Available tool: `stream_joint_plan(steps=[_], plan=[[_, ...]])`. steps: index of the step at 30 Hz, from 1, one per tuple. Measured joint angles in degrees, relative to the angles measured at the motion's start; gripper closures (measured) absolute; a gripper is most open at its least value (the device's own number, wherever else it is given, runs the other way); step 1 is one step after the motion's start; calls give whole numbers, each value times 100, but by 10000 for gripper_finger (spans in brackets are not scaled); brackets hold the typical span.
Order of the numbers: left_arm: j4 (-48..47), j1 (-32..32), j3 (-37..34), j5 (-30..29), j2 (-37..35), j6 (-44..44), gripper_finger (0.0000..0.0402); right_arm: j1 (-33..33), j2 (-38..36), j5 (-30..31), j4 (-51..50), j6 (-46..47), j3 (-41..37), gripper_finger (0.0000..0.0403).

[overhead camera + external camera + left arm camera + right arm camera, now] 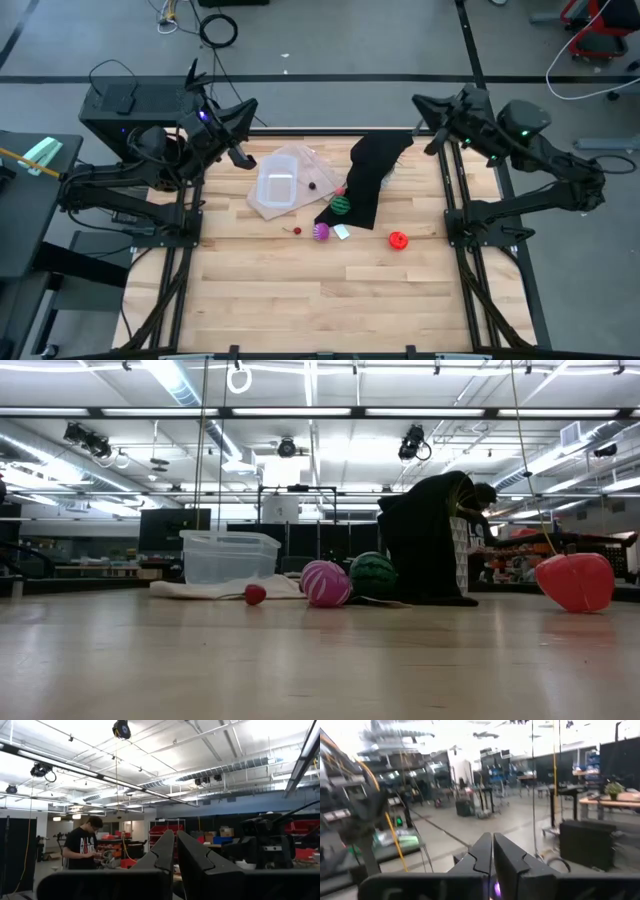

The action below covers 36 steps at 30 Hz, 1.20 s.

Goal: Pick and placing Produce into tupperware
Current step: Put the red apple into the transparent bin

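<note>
You are at the very start: no produce looks to be in the tupperware yet, though the tiny dark red piece just beside its wall is hard to place from above. Both arms are moving high over the far corners of the bench. The left pincer and the right pincer are both clenched on nothing, fingers pressed together in each wrist view. The green striped piece sits at the edge of the black cloth, the magenta-purple piece just in front of it, another tiny red one close by, and the red ball well apart to the right. Your next move calls for releasing one pincer and lowering it over a piece; the right arm suits the red ball
</note>
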Motion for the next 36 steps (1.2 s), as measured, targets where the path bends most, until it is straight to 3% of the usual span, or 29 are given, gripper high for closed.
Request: stream_joint_plan(steps=[6, 10, 16, 22, 28, 36], plan=[[-980, 163, 2, 433, -68, -510, 384, -206, -152, -813, 65, 249, 2, 395], [-1444, 187, -1, 883, -66, -1012, 392, -235, -182, -944, 42, 421, 2, 396], [-2546, 185, 87, 905, -60, -1635, 379, -233, -177, -1042, -41, 606, 2, 378], [-4808, 180, 1330, 909, 444, -1723, 347, -363, -179, -1038, -189, 607, 2, 356], [-6662, 182, 2620, 903, 1144, -923, 299, -497, -201, -1092, -480, 570, 5, 322], [-8140, 167, 3222, 901, 1928, -731, 226, -495, -97, -1040, -1525, 497, 7, 243]])
